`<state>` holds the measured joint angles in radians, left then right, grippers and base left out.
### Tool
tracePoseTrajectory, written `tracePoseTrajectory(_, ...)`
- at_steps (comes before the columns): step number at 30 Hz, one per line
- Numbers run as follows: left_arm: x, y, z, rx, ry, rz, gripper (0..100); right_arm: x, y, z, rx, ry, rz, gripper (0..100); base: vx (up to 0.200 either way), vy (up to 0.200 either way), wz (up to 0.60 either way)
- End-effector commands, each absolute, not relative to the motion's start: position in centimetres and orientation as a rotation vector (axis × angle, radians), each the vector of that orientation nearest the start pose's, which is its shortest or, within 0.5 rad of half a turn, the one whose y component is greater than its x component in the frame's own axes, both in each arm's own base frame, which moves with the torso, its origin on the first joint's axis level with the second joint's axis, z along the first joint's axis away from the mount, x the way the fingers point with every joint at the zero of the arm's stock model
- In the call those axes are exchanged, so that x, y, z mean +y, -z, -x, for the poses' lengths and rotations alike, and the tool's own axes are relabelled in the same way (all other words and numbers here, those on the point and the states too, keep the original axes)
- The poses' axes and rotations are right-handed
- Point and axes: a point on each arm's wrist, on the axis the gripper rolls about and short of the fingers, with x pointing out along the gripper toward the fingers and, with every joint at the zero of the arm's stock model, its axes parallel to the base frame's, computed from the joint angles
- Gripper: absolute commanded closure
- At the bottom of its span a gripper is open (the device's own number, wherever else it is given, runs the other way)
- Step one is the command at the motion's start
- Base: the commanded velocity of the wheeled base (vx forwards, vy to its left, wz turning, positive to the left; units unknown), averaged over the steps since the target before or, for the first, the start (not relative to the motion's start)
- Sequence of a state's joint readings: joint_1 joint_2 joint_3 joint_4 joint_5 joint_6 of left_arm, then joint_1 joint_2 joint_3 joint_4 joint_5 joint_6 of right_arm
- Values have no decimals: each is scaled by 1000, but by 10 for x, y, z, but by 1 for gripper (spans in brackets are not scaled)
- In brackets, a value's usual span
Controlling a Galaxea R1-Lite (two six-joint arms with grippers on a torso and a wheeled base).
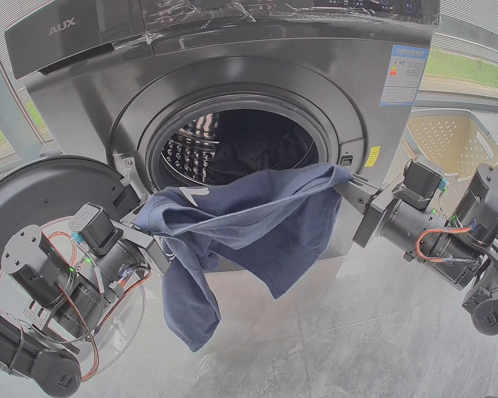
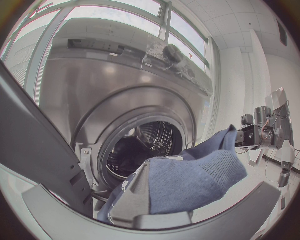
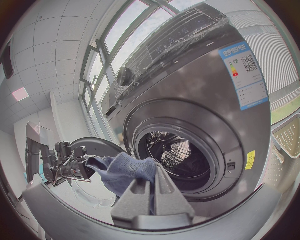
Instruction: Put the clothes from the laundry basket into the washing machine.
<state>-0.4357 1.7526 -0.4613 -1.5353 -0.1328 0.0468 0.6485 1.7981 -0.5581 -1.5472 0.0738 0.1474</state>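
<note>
Floor [image 1: 351,351] (head view) underlies shirt [image 1: 251,220]; left pincer [image 1: 144,226], right pincer [image 1: 346,187] clamp it.

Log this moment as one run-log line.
left gripper: shut on navy blue cloth shirt | right gripper: shut on shirt | shirt: stretched before open drum of grey metal washing machine, not yet inside

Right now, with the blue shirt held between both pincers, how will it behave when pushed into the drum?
Probably floppy: the blue shirt sags between the left pincer and right pincer, one part dangling low. Likely light, since two small pinches hold it up. It may drape over the drum rim rather than slide in.
</note>
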Motion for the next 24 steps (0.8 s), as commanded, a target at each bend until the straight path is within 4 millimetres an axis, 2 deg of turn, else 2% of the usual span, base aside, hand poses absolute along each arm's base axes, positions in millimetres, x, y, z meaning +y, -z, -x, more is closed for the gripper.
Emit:
tracePoseTrajectory(1, -123, -184, -230, -295, 600, 5, 100, 176, -194, -231, -291, -736, -243, 100, 0, 0, 0)
tracePoseTrajectory(14, -123, -167, -223, -223, 627, -11, 100, 172, -207, -233, -341, -687, -260, 100, 0, 0, 0)
tracePoseTrajectory(15, -127, -157, -218, -181, 654, -15, 100, 172, -209, -234, -351, -686, -264, 100, 0, 0, 0)
tracePoseTrajectory(18, -129, -148, -218, -145, 660, -23, 100, 172, -212, -233, -361, -688, -269, 100, 0, 0, 0)
tracePoseTrajectory(24, -129, -144, -220, -127, 658, -26, 100, 173, -212, -232, -360, -695, -270, 100, 0, 0, 0)
